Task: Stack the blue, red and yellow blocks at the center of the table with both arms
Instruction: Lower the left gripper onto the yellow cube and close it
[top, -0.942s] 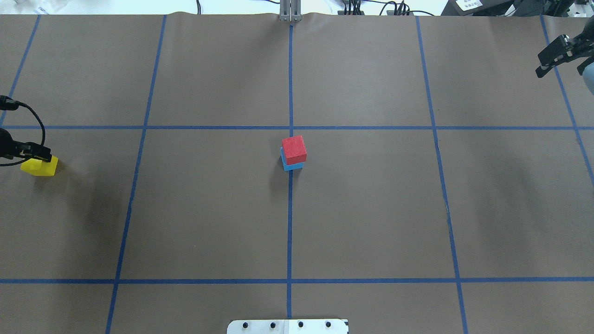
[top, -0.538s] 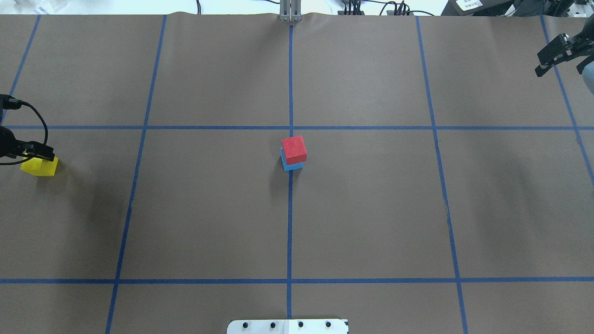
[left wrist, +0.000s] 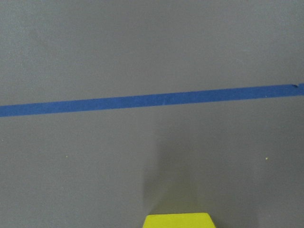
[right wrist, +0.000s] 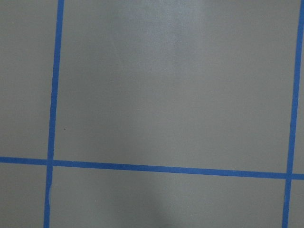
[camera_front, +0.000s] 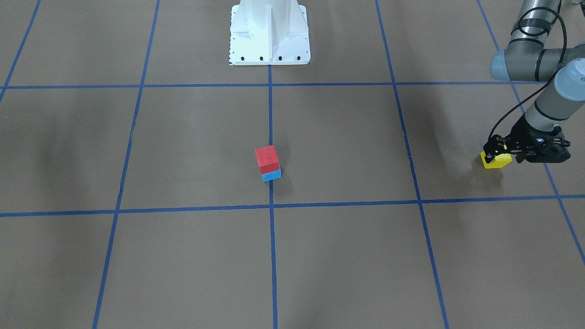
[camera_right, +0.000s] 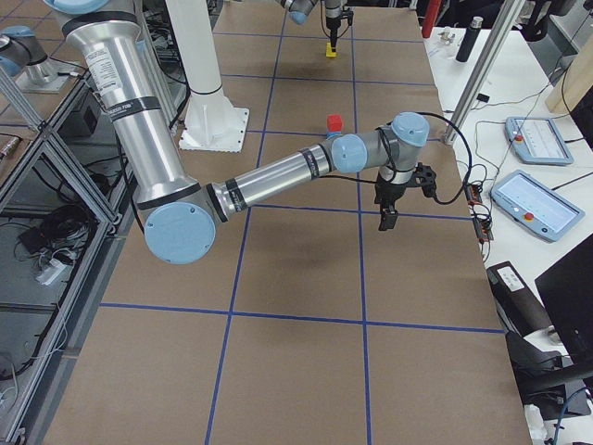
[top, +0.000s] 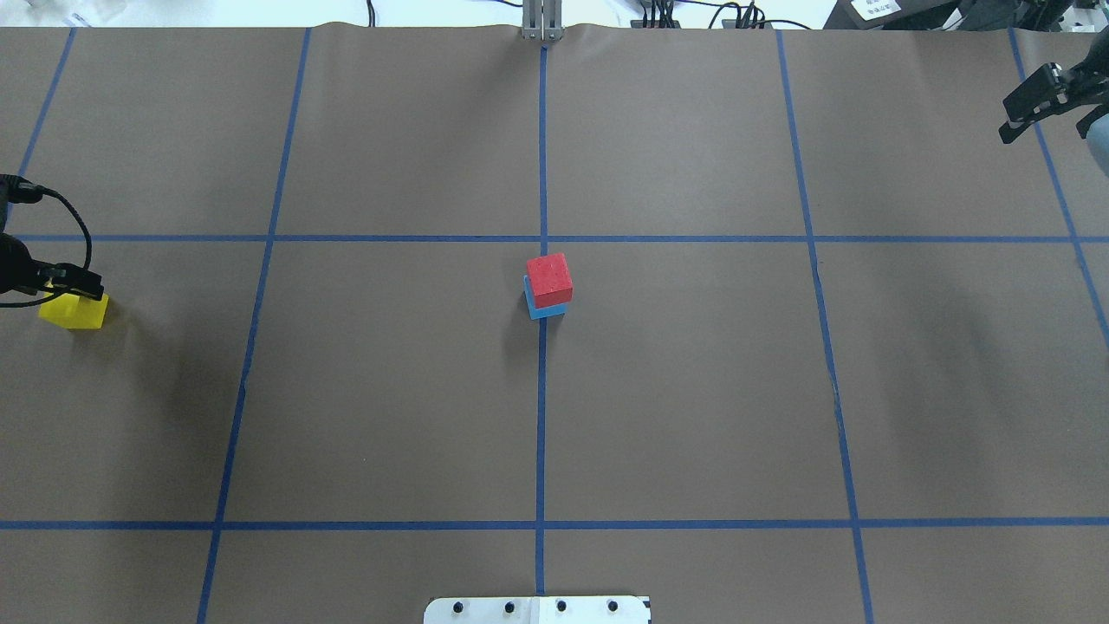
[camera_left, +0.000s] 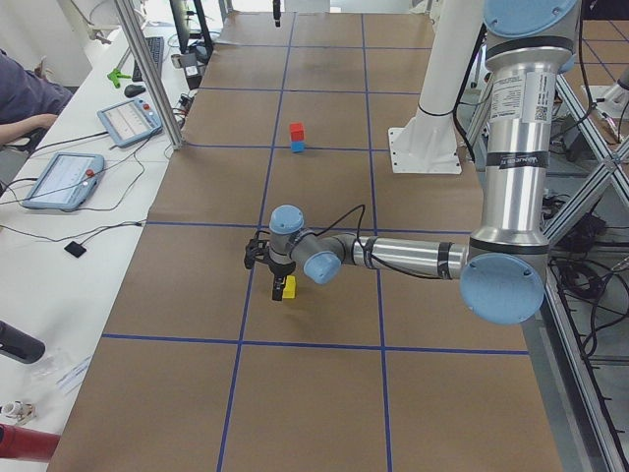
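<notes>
The red block [top: 548, 279] sits on the blue block [top: 546, 308] at the table's centre, slightly askew; the front view shows the same red block [camera_front: 267, 157] on the blue one [camera_front: 271, 174]. The yellow block [top: 74, 312] rests on the table at the far left edge. My left gripper [top: 69, 290] is low over it and open, its fingers on either side of the yellow block [camera_front: 497, 161]. Only the block's top edge [left wrist: 179, 221] shows in the left wrist view. My right gripper [top: 1042, 133] hangs open and empty at the far right rear.
The white pedestal [camera_front: 269, 32] stands at the robot's side of the table [top: 693, 390]. Tablets [camera_left: 61, 179] and cables lie on a white bench beyond the far edge, where a person's arm [camera_left: 29, 108] rests. A metal post [top: 542, 22] stands at the far middle edge.
My left gripper has edged slightly right over the yellow block, which has not moved. The right gripper has stayed in place. The red and blue blocks are unchanged.
</notes>
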`<state>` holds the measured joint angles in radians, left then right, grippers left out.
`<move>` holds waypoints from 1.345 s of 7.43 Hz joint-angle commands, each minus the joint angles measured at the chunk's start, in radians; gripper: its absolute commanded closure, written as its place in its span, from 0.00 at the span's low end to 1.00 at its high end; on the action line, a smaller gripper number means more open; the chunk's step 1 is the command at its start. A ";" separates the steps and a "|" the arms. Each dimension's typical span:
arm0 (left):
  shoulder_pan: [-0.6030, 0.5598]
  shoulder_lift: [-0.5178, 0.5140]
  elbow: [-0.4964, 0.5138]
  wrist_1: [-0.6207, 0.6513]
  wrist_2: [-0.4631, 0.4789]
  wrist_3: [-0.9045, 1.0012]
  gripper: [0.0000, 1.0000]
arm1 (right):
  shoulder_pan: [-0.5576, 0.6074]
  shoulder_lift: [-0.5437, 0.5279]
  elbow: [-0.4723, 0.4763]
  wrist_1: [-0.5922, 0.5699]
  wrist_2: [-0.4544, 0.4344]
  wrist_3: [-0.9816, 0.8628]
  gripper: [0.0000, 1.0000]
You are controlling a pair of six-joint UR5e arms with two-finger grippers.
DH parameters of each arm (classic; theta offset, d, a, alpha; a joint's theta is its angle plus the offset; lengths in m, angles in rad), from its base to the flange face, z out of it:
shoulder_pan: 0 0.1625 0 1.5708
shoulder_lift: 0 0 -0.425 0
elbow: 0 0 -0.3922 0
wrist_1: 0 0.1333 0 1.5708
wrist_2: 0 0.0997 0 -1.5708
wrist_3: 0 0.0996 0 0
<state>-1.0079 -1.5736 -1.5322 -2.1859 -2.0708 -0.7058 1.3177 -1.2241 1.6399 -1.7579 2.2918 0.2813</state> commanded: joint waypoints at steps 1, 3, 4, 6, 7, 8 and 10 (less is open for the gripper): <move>0.000 0.001 -0.002 0.000 0.000 -0.001 0.09 | 0.000 0.000 -0.002 0.000 0.000 -0.001 0.00; 0.002 0.003 0.003 0.000 0.000 -0.001 0.10 | 0.000 0.000 -0.002 0.000 -0.002 -0.001 0.00; 0.002 0.003 0.001 0.000 0.000 -0.001 0.20 | 0.000 -0.001 -0.002 0.000 0.000 0.001 0.00; 0.003 0.004 -0.002 -0.002 0.000 -0.003 0.63 | 0.000 -0.002 -0.002 0.000 -0.002 -0.001 0.00; 0.002 0.012 -0.034 0.000 -0.002 -0.001 0.97 | 0.000 0.000 -0.002 0.000 -0.002 0.001 0.00; 0.002 0.020 -0.099 0.018 -0.023 -0.003 1.00 | 0.000 0.000 -0.002 0.000 -0.002 0.001 0.00; -0.009 0.008 -0.187 0.129 -0.060 -0.003 1.00 | 0.000 0.000 -0.002 0.000 -0.002 0.001 0.00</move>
<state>-1.0120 -1.5570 -1.6550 -2.1364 -2.1150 -0.7086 1.3177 -1.2242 1.6387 -1.7579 2.2902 0.2822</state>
